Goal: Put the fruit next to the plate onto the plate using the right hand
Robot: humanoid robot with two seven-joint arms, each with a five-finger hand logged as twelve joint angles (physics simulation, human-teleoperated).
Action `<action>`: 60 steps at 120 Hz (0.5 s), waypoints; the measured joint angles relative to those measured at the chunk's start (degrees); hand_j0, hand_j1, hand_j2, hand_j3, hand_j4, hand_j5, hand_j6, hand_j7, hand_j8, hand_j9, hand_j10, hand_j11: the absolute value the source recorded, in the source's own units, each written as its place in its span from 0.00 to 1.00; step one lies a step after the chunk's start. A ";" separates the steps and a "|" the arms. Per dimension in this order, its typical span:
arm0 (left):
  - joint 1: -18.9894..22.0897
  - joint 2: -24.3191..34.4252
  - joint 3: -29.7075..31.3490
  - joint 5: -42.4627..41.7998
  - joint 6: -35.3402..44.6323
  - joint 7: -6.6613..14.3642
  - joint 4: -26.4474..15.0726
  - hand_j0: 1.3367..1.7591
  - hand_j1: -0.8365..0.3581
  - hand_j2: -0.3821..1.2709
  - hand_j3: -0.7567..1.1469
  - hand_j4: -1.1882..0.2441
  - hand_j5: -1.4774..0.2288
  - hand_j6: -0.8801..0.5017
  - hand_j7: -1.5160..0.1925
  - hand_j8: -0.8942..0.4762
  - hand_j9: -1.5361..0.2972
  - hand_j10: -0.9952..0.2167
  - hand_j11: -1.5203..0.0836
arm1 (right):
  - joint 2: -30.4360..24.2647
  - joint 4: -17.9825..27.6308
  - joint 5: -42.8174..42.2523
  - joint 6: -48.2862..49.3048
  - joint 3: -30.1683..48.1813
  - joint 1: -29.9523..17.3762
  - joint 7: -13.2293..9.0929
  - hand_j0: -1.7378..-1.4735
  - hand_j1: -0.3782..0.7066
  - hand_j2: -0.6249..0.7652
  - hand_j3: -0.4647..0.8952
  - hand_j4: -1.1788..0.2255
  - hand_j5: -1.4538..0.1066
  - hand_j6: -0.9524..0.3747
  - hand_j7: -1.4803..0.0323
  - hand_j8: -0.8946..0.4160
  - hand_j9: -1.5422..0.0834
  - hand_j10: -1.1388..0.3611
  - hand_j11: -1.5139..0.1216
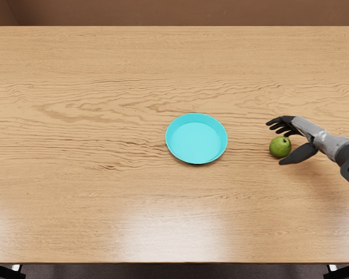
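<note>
Right hand (pixel 299 138) spread open beside the green fruit (pixel 280 147) (on the table (pixel 104 174), apart from the plate (pixel 196 139)), we judge a hasty squeeze could send it rolling away.

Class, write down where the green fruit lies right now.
In the head view, the fruit lies on the table to the right of the plate, apart from it, close beside the open right hand.
</note>
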 joint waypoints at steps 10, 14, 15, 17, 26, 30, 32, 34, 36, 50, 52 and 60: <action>0.00 0.00 0.00 0.00 0.00 0.00 0.00 0.76 0.97 0.23 0.40 0.81 0.85 0.62 0.87 0.64 0.82 0.80 0.93 | 0.30 -0.07 -0.25 -1.02 -0.22 -0.23 0.33 0.30 0.39 0.41 0.34 0.60 0.66 0.47 0.70 0.43 0.69 0.54 0.67; -0.04 0.00 0.00 -0.01 0.00 0.00 0.00 0.76 0.97 0.23 0.40 0.81 0.85 0.62 0.87 0.64 0.82 0.80 0.93 | 0.40 -0.12 -0.36 -1.47 -0.30 -0.33 0.54 0.30 0.39 0.41 0.34 0.60 0.66 0.46 0.70 0.43 0.68 0.54 0.66; -0.02 0.00 0.00 -0.01 0.00 0.00 0.00 0.76 0.97 0.23 0.40 0.81 0.85 0.62 0.87 0.64 0.82 0.80 0.93 | 0.42 -0.13 -0.39 -1.57 -0.32 -0.35 0.59 0.30 0.39 0.41 0.34 0.60 0.66 0.46 0.70 0.43 0.68 0.54 0.66; -0.01 0.00 0.00 -0.02 0.00 0.00 0.00 0.76 0.97 0.23 0.40 0.81 0.85 0.62 0.87 0.64 0.82 0.80 0.93 | 0.45 -0.17 -0.44 -1.76 -0.35 -0.40 0.66 0.30 0.39 0.41 0.34 0.60 0.66 0.46 0.69 0.43 0.68 0.54 0.66; 0.00 0.00 0.00 -0.03 0.00 0.00 0.00 0.76 0.97 0.23 0.40 0.81 0.85 0.62 0.87 0.64 0.82 0.80 0.93 | 0.56 -0.28 -0.61 -2.37 -0.44 -0.56 0.91 0.30 0.39 0.41 0.34 0.60 0.65 0.46 0.69 0.42 0.68 0.53 0.66; 0.00 0.00 0.00 -0.03 0.00 0.00 0.00 0.76 0.97 0.23 0.40 0.81 0.85 0.62 0.87 0.64 0.82 0.80 0.93 | 0.60 -0.30 -0.66 -2.61 -0.46 -0.61 0.96 0.30 0.40 0.41 0.34 0.60 0.65 0.46 0.69 0.42 0.68 0.53 0.66; 0.00 0.00 0.00 -0.03 0.00 0.00 0.00 0.76 0.97 0.23 0.40 0.81 0.85 0.62 0.87 0.64 0.82 0.80 0.93 | 0.62 -0.32 -0.68 -2.69 -0.47 -0.63 0.99 0.30 0.40 0.41 0.34 0.60 0.65 0.46 0.69 0.42 0.68 0.53 0.66; 0.00 0.00 0.00 -0.04 0.00 0.00 0.00 0.76 0.97 0.23 0.40 0.81 0.85 0.62 0.87 0.64 0.82 0.80 0.93 | 0.64 -0.34 -0.70 -2.76 -0.48 -0.64 1.00 0.30 0.40 0.40 0.34 0.60 0.65 0.46 0.69 0.42 0.68 0.53 0.66; 0.00 0.00 0.00 -0.04 0.00 0.00 0.00 0.76 0.97 0.23 0.40 0.81 0.85 0.62 0.87 0.64 0.82 0.80 0.93 | 0.65 -0.36 -0.71 -2.82 -0.48 -0.66 1.02 0.30 0.40 0.40 0.34 0.60 0.65 0.46 0.69 0.42 0.68 0.53 0.66; -0.04 0.00 0.00 -0.03 0.00 0.00 0.00 0.76 0.97 0.23 0.40 0.81 0.85 0.62 0.87 0.64 0.82 0.80 0.93 | 0.71 -0.44 -0.77 -3.07 -0.56 -0.77 1.08 0.30 0.40 0.40 0.34 0.59 0.65 0.46 0.69 0.42 0.68 0.53 0.65; -0.03 0.00 0.00 -0.02 0.00 0.00 0.00 0.76 0.97 0.23 0.40 0.81 0.85 0.62 0.87 0.64 0.82 0.80 0.93 | 0.72 -0.46 -0.77 -3.09 -0.57 -0.79 1.08 0.30 0.40 0.40 0.34 0.59 0.65 0.46 0.68 0.42 0.67 0.53 0.65; 0.00 0.00 0.00 -0.02 0.00 0.00 0.00 0.76 0.97 0.23 0.40 0.81 0.85 0.62 0.87 0.64 0.82 0.80 0.93 | 0.74 -0.62 -0.78 -3.17 -0.59 -0.93 1.10 0.30 0.40 0.40 0.34 0.59 0.64 0.45 0.68 0.42 0.67 0.53 0.65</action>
